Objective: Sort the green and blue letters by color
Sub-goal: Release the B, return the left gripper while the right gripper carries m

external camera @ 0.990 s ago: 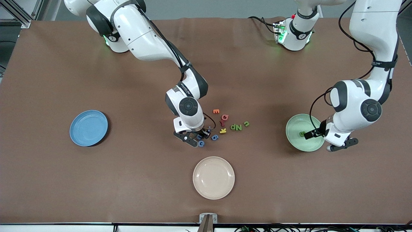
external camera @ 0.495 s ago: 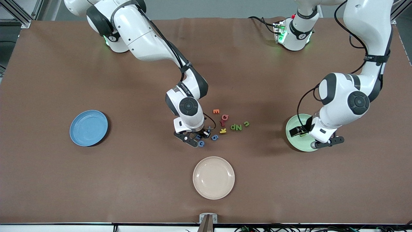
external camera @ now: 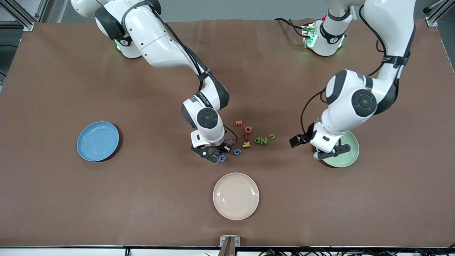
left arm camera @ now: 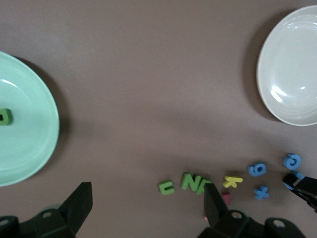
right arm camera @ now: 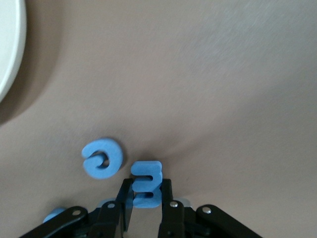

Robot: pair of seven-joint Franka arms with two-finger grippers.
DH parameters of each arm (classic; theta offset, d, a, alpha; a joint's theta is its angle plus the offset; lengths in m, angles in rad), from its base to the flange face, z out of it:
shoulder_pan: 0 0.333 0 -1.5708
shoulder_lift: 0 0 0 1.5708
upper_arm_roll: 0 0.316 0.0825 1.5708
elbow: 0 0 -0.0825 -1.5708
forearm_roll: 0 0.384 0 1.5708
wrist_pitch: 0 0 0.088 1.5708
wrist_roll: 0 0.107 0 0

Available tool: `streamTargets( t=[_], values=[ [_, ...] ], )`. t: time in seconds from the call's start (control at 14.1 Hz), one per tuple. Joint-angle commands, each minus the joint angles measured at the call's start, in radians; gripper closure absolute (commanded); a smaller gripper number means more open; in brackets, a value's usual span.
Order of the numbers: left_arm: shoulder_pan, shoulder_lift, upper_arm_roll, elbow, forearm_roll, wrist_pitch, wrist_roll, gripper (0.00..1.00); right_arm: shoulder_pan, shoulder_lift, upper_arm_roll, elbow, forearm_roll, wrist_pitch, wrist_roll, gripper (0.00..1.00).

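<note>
Blue E (right arm camera: 146,184) is sitting on the bench (external camera: 106,199), clenched by the right end effector (external camera: 217,152), with blue G (right arm camera: 102,158) just beside it. Blue 6 (external camera: 237,151), yellow K (external camera: 246,144) and green N (external camera: 262,140) are crowding nearby. Left end effector (external camera: 314,146) is hovering released beside the green plate (external camera: 350,156).

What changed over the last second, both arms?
The left gripper, open, moved off the green plate toward the letter pile, leaving a green letter in it. The right gripper closed on the blue E at the pile. The blue plate, beige plate and other letters stayed put.
</note>
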Motion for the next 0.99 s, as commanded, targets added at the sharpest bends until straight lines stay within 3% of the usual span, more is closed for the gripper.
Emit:
streamTargets(
  t=[0.0, 0.21, 0.57, 0.92],
  values=[
    [-0.016, 0.047, -0.004, 0.053, 0.078, -0.019, -0.045, 0.01, -0.062, -0.063, 0.01, 0.002, -0.011, -0.137, -0.131, 1.0],
    [-0.083, 0.06, -0.004, 0.02, 0.079, -0.019, -0.082, 0.01, -0.131, -0.173, 0.01, -0.054, -0.011, -0.24, -0.247, 1.0],
    [-0.169, 0.124, -0.001, 0.0, 0.081, -0.01, -0.119, 0.01, -0.278, -0.486, 0.01, -0.474, -0.01, -0.118, -0.609, 1.0],
    [-0.18, 0.152, -0.002, -0.059, 0.133, 0.028, -0.131, 0.02, -0.428, -0.661, 0.01, -0.783, -0.01, 0.033, -0.933, 1.0]
  ],
)
